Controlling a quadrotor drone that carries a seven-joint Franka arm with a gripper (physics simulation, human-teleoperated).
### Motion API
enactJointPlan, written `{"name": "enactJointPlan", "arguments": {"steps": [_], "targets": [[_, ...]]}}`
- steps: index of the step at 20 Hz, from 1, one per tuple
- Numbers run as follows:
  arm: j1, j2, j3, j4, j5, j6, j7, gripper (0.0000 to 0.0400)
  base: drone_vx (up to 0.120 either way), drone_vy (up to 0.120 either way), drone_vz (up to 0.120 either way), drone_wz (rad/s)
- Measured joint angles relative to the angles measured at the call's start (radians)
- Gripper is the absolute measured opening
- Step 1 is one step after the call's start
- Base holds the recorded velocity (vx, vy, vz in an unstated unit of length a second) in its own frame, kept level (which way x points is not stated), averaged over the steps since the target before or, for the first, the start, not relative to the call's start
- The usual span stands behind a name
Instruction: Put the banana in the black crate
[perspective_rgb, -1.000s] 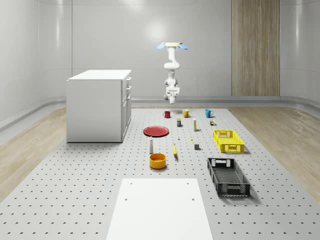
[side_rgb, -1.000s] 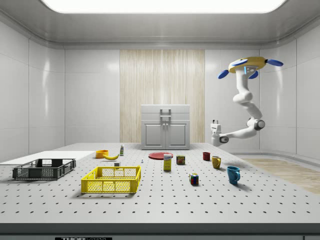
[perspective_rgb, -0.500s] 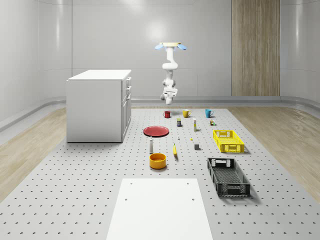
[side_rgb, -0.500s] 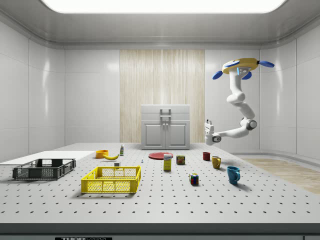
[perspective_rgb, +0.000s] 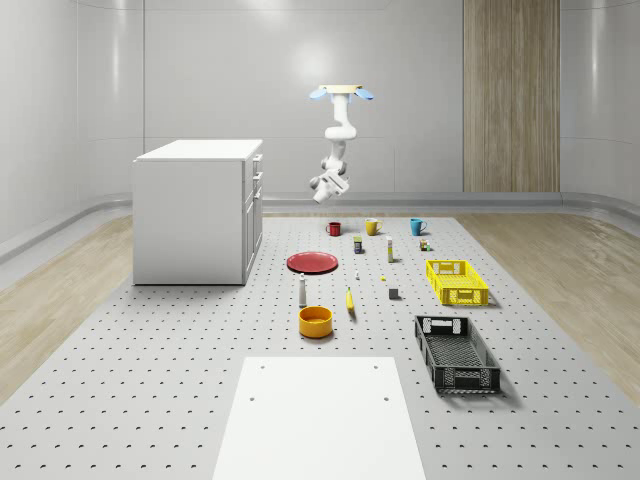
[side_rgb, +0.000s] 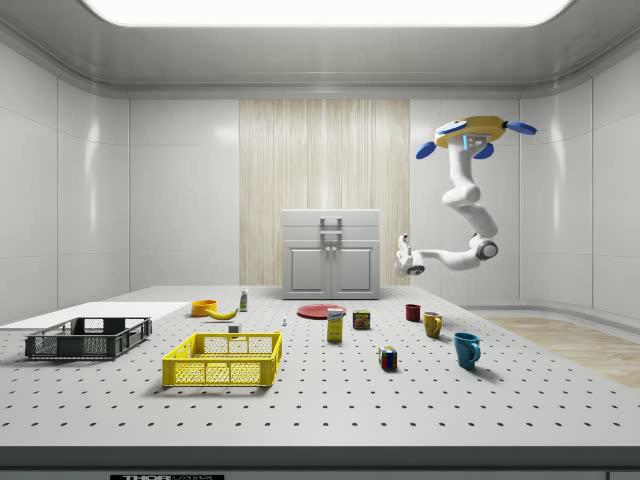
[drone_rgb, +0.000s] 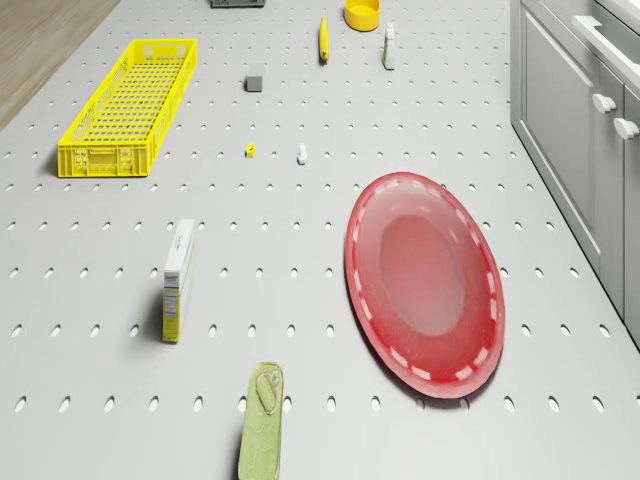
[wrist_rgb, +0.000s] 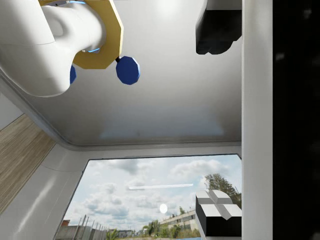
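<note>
The yellow banana (perspective_rgb: 350, 300) (side_rgb: 222, 313) (drone_rgb: 323, 38) lies on the perforated table, beside an orange bowl (perspective_rgb: 315, 321). The black crate (perspective_rgb: 456, 352) (side_rgb: 88, 338) stands nearer the table's front, on the whole-scene view's right. The drone (perspective_rgb: 342, 92) (side_rgb: 470, 135) hovers high over the table's far end, above the mugs. Its arm hangs bent, holding the gripper (perspective_rgb: 320, 194) (side_rgb: 403, 258) (wrist_rgb: 217, 125) well above the table and far from the banana. In the wrist view the two dark fingertips (wrist_rgb: 218, 215) stand wide apart, open, with nothing between them.
A white cabinet (perspective_rgb: 200, 210) stands at the whole-scene view's left. A red plate (perspective_rgb: 312, 262) (drone_rgb: 425, 285), a yellow crate (perspective_rgb: 456, 282) (drone_rgb: 125, 105), mugs (perspective_rgb: 372, 227), a small box (drone_rgb: 177, 280) and a tin (drone_rgb: 262, 435) dot the table. A white board (perspective_rgb: 320, 420) lies at the front.
The drone has drifted toward the side view's left. The arm has swung the gripper up and toward the whole-scene view's left, tilting it off vertical.
</note>
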Motion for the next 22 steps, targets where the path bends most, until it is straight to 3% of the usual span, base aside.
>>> {"name": "enactJointPlan", "arguments": {"steps": [5,7,10,16,22], "targets": [[-0.155,-0.064,0.315,-0.289,-0.539,0.009,0.145,0.04,0.12,0.0,-0.12,0.0],[-0.246,-0.093,0.428,-0.415,-0.759,-0.012,0.232,0.04,0.12,0.0,-0.12,0.0],[-0.407,-0.134,0.561,-0.554,-1.025,-0.073,0.365,0.04,0.12,0.0,-0.12,0.0],[-0.678,-0.206,0.715,-0.662,-1.282,-0.198,0.553,0.04,0.12,0.0,-0.12,0.0],[-0.81,-0.26,0.779,-0.683,-1.347,-0.247,0.64,0.04,0.12,0.0,-0.013,0.0]]}}
